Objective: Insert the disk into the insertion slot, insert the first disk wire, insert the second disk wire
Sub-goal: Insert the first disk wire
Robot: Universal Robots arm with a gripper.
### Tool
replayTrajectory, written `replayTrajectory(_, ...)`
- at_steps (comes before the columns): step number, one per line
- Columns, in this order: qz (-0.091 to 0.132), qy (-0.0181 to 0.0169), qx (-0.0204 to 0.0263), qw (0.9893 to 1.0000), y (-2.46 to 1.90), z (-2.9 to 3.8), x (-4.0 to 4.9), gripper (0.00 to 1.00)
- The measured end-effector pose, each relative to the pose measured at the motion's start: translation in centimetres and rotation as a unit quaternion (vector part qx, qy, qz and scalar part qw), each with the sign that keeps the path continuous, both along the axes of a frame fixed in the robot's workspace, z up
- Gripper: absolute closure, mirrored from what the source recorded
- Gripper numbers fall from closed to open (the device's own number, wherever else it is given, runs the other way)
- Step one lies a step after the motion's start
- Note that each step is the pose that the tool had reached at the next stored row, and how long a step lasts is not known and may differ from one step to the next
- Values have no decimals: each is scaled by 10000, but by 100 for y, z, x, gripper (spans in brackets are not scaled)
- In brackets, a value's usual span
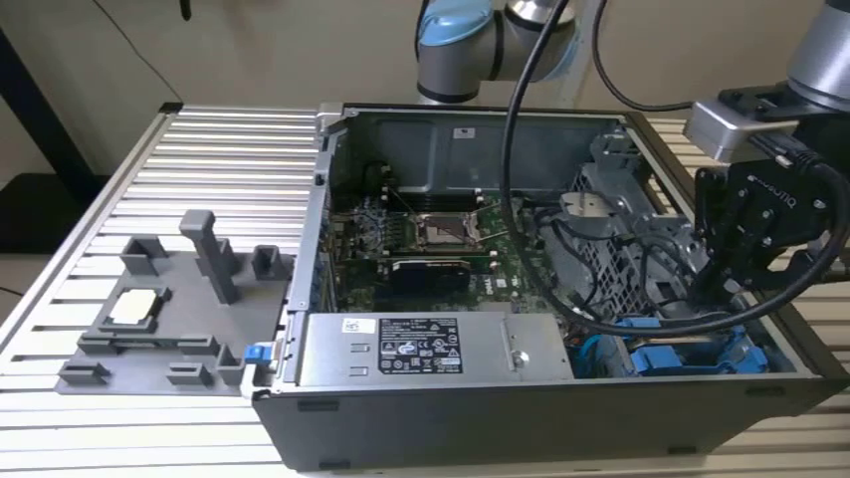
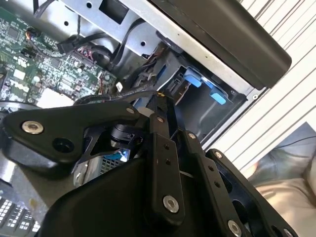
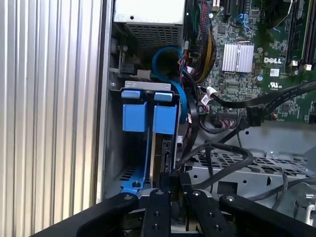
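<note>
- First wrist view: the slot (image 3: 112, 148) holds the disk (image 3: 162, 150) edge-on, seemingly seated.
- My gripper (image 3: 175, 180) sits at its near end, fingers (image 3: 159, 197) nearly closed, most likely grasping something thin.
- I judge it stiff, weighty, shock-shy; its blue frame (image 3: 165, 116) is the handhold.

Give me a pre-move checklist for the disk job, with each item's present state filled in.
1. Gripper at the drive-bay corner of the computer case: ok.
2. Disk standing edge-on in the insertion slot, beside the other blue carrier: ok.
3. Disk fully seated: cannot tell.
4. Black cables clear of the disk: not ok, they loop close beside it.
5. Disk wires plugged in: cannot tell.
</note>
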State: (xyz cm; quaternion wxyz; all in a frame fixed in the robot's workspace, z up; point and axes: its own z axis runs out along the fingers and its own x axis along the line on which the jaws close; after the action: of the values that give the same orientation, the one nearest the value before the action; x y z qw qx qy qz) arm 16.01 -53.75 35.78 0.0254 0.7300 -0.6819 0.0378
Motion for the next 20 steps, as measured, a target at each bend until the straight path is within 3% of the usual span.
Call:
replayTrajectory(5, -15, -31, -52, 10000, 0, -63, 0, 81)
replayTrajectory(12, -42, -41, -247, 9997, -1, -121, -1, 81)
replayTrajectory(20, -43, -79, -259, 9996, 5, -172, 0, 81)
